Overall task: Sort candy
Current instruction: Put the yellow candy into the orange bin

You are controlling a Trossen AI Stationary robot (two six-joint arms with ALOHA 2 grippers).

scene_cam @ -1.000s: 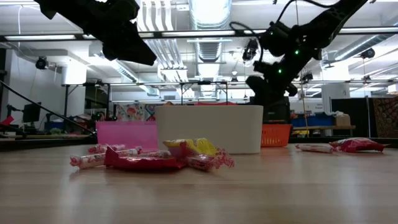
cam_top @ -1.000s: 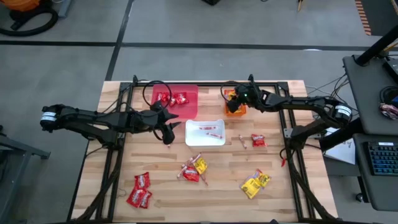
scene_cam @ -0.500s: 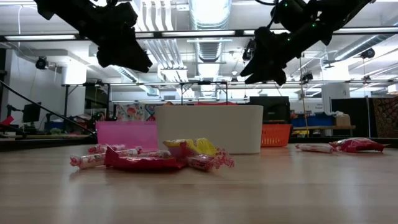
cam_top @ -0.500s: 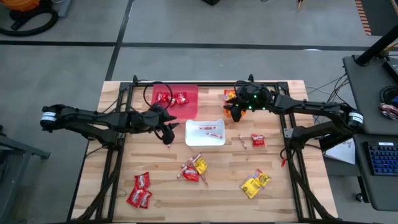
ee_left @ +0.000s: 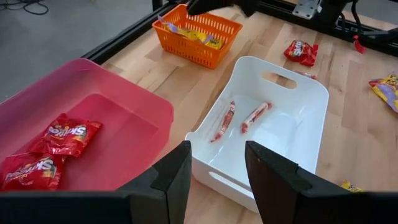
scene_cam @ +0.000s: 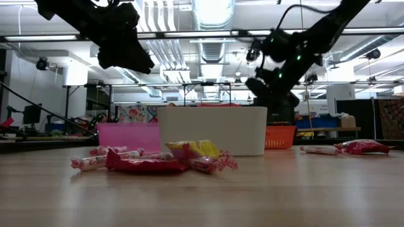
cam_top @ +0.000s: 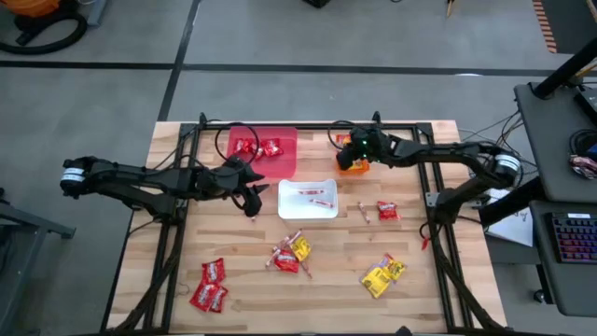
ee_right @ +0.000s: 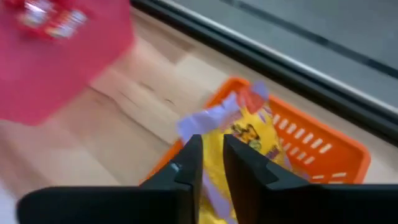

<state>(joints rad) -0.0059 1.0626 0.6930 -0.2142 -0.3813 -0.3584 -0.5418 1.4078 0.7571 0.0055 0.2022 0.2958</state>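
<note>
The candy (cam_top: pixel 287 255) looks light, crinkly and slippery, best pinched across a packet's middle. It lies scattered on the wooden worktop (cam_top: pixel 336 271). Some is already in the bins. The right end effector (ee_right: pixel 208 163) hangs over the orange basket (ee_right: pixel 323 140), fingers nearly closed — whether it grips anything, I cannot tell. The left end effector (ee_left: pixel 214 177) hovers open and empty by the white bin (ee_left: pixel 311 99) — an open workshop lies beyond.

Far side: pink bin (cam_top: pixel 266 149), white bin (cam_top: pixel 308 199) and orange basket (cam_top: pixel 352 154) stand close, narrow gaps.
Near boards: open wood between candy clusters (cam_top: pixel 287 254).
Left arm (cam_top: pixel 159 182): spans the left approach.
</note>
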